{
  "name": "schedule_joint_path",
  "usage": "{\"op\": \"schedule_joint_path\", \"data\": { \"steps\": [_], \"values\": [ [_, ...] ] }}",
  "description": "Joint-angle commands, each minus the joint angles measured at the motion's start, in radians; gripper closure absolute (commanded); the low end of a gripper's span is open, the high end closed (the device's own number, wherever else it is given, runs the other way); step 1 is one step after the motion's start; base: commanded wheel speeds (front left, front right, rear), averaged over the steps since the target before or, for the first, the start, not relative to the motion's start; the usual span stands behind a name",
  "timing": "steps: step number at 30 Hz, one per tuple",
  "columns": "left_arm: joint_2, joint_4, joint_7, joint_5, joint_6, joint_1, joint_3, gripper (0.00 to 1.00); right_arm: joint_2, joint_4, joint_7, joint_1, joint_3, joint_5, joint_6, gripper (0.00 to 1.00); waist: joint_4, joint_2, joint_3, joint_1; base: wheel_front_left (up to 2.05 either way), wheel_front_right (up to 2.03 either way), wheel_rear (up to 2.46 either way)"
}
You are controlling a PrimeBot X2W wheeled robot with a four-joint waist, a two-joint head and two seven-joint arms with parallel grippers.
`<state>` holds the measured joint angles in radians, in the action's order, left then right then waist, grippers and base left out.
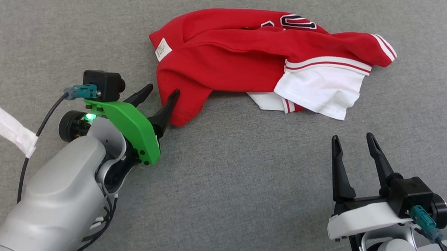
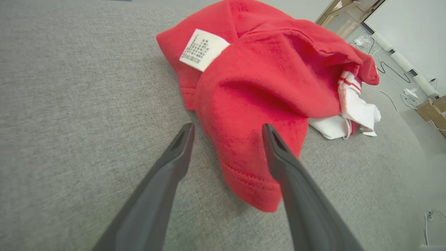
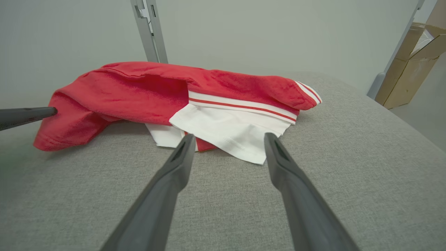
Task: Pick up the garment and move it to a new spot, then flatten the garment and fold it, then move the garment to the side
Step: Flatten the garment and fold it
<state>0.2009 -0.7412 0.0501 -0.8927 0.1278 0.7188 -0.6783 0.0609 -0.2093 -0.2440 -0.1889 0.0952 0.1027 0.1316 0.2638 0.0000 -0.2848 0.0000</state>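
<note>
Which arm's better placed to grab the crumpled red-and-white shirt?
Likely left. The left gripper is open with the red hem of the crumpled red-and-white shirt between its fingers. The right gripper sits open, short of it, over grey cushion.

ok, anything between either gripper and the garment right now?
Nothing visible. The left gripper is open, and its fingers straddle the near red corner of the garment. The right gripper is open and stops short of the white part, with bare grey cushion in between.
</note>
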Motion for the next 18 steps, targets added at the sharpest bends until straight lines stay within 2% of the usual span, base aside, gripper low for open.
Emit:
{"op": "schedule_joint_path", "data": {
  "steps": [1, 4, 5, 6, 10, 13, 16, 18],
  "values": [
    [0.010, -0.011, -0.008, -0.018, 0.004, 0.025, -0.007, 0.00, -0.004, -0.004, -0.007, -0.011, 0.003, 0.002, -0.002, 0.00, 0.020, 0.0000, -0.021, 0.0000, 0.00, 0.00, 0.00],
    [0.010, -0.021, -0.024, -0.056, 0.004, 0.047, -0.027, 0.00, -0.005, -0.011, -0.010, -0.017, 0.004, 0.000, -0.002, 0.00, 0.025, 0.0000, -0.027, 0.0000, 0.00, 0.00, 0.00],
    [0.016, -0.020, -0.024, -0.059, 0.004, 0.056, -0.038, 0.54, -0.006, -0.012, -0.012, -0.017, 0.003, -0.001, -0.002, 0.00, 0.025, 0.0000, -0.028, 0.0000, 0.00, 0.00, 0.00],
    [0.023, -0.018, -0.019, -0.059, 0.004, 0.064, -0.051, 1.00, -0.006, -0.014, -0.012, -0.018, 0.000, -0.001, -0.002, 0.00, 0.024, 0.0000, -0.028, 0.0000, 0.00, 0.00, 0.00],
    [0.034, -0.042, 0.035, -0.044, 0.004, 0.087, -0.077, 1.00, -0.007, -0.017, -0.014, -0.013, -0.020, -0.009, -0.002, 0.00, -0.001, 0.0000, -0.022, 0.0000, 0.00, 0.00, 0.00],
    [0.046, -0.079, 0.119, -0.002, -0.006, 0.116, -0.078, 1.00, -0.007, -0.018, -0.016, -0.011, -0.026, -0.010, -0.002, 0.00, -0.031, 0.0000, -0.012, 0.0000, 0.00, 0.00, 0.00],
    [0.074, -0.077, 0.201, 0.107, -0.048, 0.168, -0.096, 1.00, -0.007, -0.013, -0.016, -0.010, -0.030, -0.016, -0.002, 0.00, -0.068, 0.0000, 0.001, 0.0000, 0.00, 0.00, 0.00],
    [0.093, -0.016, 0.215, 0.206, -0.079, 0.196, -0.104, 1.00, -0.005, -0.010, -0.016, -0.007, -0.034, -0.020, -0.002, 0.00, -0.095, 0.0000, 0.008, 0.0000, 0.00, 0.00, 0.00]
  ]
}}
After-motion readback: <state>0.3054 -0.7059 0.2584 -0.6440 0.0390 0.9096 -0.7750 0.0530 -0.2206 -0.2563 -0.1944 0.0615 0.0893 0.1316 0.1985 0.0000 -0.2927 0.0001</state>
